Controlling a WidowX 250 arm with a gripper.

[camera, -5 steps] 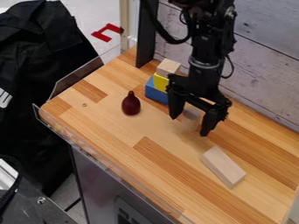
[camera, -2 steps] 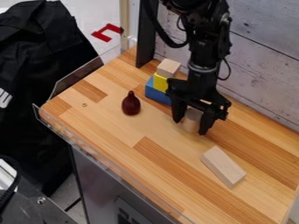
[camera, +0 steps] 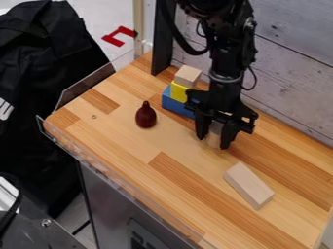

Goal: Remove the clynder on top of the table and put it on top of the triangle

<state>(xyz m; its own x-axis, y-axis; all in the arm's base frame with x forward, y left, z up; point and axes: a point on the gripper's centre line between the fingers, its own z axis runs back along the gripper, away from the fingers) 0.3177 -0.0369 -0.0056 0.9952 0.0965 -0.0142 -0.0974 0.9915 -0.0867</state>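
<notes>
On the surface, the end effector grips the cylinder by opposite sides; likely light and stiff, best held mid-height

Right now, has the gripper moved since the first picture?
Yes, the gripper is a little lower against the plank wall, with its fingers closer around the cylinder.

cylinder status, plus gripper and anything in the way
Gripper closed around cylinder. Cylinder upright, down at table. Stacked blocks close beside gripper, possible snag.
</notes>
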